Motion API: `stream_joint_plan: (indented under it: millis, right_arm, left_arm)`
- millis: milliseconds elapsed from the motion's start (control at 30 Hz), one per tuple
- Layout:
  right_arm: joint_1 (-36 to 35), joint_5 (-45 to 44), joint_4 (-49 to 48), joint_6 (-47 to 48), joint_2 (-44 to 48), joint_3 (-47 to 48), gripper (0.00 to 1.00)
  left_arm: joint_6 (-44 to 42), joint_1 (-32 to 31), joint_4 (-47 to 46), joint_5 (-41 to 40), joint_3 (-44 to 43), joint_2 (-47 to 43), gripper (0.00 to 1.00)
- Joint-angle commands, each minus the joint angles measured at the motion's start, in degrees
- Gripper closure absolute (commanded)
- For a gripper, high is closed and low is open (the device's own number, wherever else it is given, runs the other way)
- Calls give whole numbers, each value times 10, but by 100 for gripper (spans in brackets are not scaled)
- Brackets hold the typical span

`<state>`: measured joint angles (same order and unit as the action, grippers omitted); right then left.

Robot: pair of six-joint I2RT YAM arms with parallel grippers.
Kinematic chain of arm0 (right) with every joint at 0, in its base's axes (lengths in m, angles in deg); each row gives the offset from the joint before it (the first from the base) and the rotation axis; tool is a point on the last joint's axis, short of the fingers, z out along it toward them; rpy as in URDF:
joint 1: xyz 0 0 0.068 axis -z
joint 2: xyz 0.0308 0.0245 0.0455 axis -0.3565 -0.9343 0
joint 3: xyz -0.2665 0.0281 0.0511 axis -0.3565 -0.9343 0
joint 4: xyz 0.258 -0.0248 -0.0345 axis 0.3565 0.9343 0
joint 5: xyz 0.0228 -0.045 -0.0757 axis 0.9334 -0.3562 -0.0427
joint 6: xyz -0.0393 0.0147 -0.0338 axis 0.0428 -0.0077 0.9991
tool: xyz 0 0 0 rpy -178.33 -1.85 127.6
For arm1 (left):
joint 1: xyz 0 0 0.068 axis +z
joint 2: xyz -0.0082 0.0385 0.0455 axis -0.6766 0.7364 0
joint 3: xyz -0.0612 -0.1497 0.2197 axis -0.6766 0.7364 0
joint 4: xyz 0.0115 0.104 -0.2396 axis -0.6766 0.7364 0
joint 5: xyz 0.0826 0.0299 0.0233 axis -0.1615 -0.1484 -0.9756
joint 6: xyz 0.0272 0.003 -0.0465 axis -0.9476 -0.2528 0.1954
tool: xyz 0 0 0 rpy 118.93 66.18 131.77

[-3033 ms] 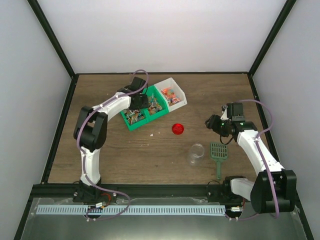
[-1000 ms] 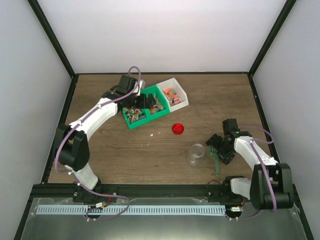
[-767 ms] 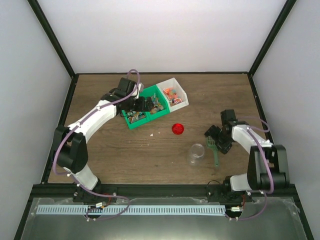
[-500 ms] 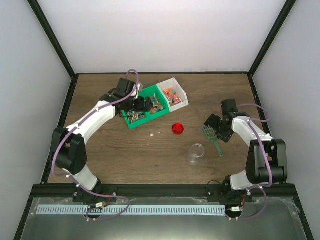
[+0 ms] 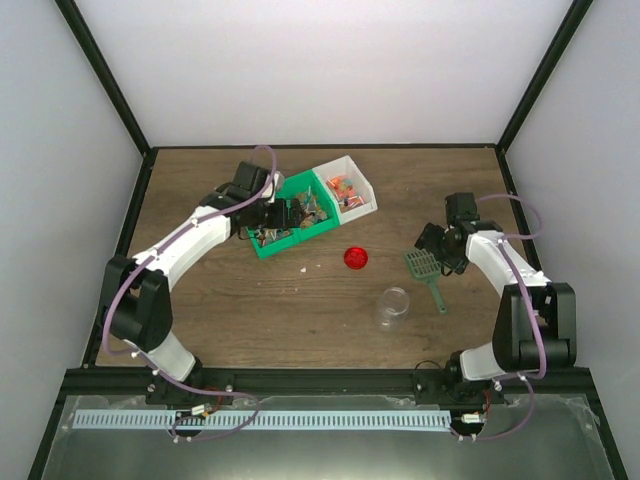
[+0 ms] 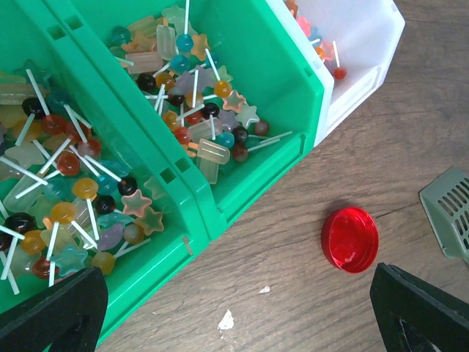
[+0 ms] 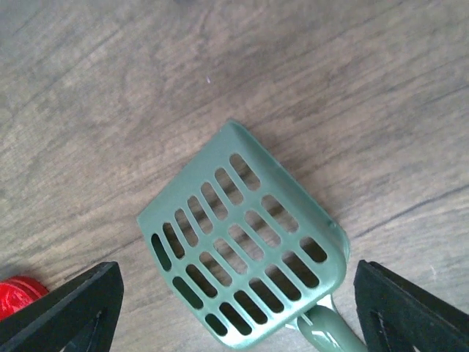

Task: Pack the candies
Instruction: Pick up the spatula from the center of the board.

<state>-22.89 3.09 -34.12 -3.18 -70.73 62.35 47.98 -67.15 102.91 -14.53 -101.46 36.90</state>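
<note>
While the wooden table (image 5: 250,320) holds everything needed, nothing has been packed yet, so I judge the task to be at its opening step: getting hold of the tool.

The left gripper (image 6: 234,314) hangs above the near corner of the green bins (image 6: 293,88), its jaws spread wide and holding nothing. The right gripper (image 7: 238,308) hovers over the green slotted scoop (image 7: 242,257), jaws also spread, one finger on each side of the scoop's head and neither touching it.

A white bin (image 5: 352,205) sits against the far end of the green bins. The clear jar (image 5: 393,307) stands upright and looks empty, near the scoop's handle and well apart from the bins. The red lid (image 6: 349,239) lies flat on the table between bins and scoop.

All the candies (image 6: 194,103) lie in the bins: lollipops and other unwrapped pieces heaped in the two green compartments, a few more in the white one.

The next move probably calls for the right gripper to shift back along the scoop to its handle, which barely shows at the bottom of the wrist view, drop low and close squarely on it.
</note>
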Motion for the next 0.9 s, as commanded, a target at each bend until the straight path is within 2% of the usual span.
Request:
stream_joint_plan:
  millis: [0, 100, 233, 467, 567, 700, 867]
  right_arm:
    - [5, -26, -39, 43, -13, 39, 13]
    - [7, -33, -35, 49, -54, 58, 20]
    - [21, -10, -44, 54, -84, 51, 15]
    - [49, 59, -124, 70, -71, -13, 4]
    - [49, 124, -158, 74, -53, -41, 0]
    - [48, 181, -204, 66, -17, -85, 1]
    - [49, 206, -200, 62, 8, -108, 4]
  left_arm:
    - [8, -2, -10, 8, 6, -18, 0]
    - [10, -2, -10, 9, 7, -20, 0]
    - [7, -2, -8, 6, 13, -31, 0]
    - [-6, -2, 10, -10, 34, -56, 0]
    - [-11, -2, 10, -11, 46, -67, 0]
    - [-13, -2, 10, -9, 58, -77, 0]
    - [-5, -2, 7, -7, 71, -86, 0]
